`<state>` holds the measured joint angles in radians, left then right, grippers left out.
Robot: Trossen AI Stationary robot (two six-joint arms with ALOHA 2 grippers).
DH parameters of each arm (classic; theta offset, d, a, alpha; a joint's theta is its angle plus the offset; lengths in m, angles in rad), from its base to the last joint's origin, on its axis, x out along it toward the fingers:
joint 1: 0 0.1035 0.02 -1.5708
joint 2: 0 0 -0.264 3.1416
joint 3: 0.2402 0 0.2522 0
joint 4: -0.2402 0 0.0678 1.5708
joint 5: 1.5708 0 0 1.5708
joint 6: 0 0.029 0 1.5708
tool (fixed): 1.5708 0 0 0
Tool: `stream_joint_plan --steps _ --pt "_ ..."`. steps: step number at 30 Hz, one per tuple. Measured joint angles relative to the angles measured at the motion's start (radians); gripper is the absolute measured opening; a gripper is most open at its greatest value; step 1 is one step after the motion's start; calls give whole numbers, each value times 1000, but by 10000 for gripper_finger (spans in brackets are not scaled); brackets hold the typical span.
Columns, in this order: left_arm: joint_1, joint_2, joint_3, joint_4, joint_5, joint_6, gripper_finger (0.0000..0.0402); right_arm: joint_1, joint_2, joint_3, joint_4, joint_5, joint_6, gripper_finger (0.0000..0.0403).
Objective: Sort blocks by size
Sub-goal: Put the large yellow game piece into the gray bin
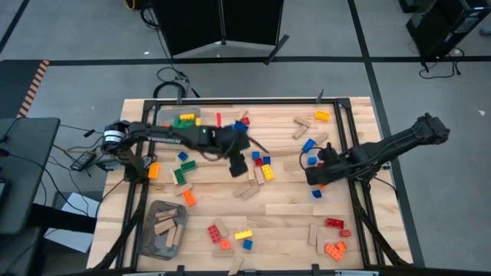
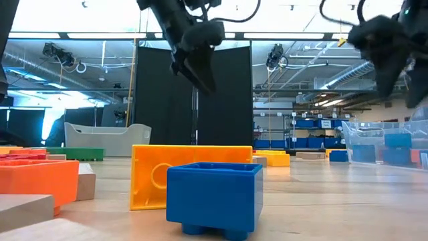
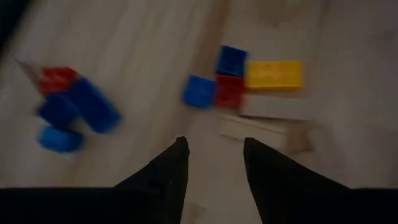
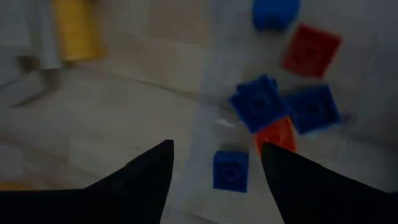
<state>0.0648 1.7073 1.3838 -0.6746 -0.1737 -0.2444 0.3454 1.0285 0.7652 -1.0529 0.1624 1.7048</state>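
Left gripper [image 1: 238, 166] over table [image 1: 291, 218] centre, fingers [image 3: 168, 171] slightly apart, holding nothing, right gripper [image 1: 313, 177] at right, jaws parted and empty above blue block [image 4: 230, 170], blocks [image 1: 261, 165] scattered across table, wooden pieces in grey bin [image 1: 150, 247] near left

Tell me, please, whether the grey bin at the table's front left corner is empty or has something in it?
Not empty. The high view shows several tan wooden pieces lying inside the grey bin; no coloured bricks are visible in it.
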Motion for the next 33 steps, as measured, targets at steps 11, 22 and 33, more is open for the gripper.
stream_joint_plan --steps 11,22,33 --pt "-305 0 0 -11 -202 -455 163 66 -128 33 -36 83 -195 238" --pt "-582 0 0 -32 -333 -598 163 75 -111 33 -22 79 -348 238" --pt "-636 6 0 25 -234 -639 163 75 -112 33 -11 76 -400 238"
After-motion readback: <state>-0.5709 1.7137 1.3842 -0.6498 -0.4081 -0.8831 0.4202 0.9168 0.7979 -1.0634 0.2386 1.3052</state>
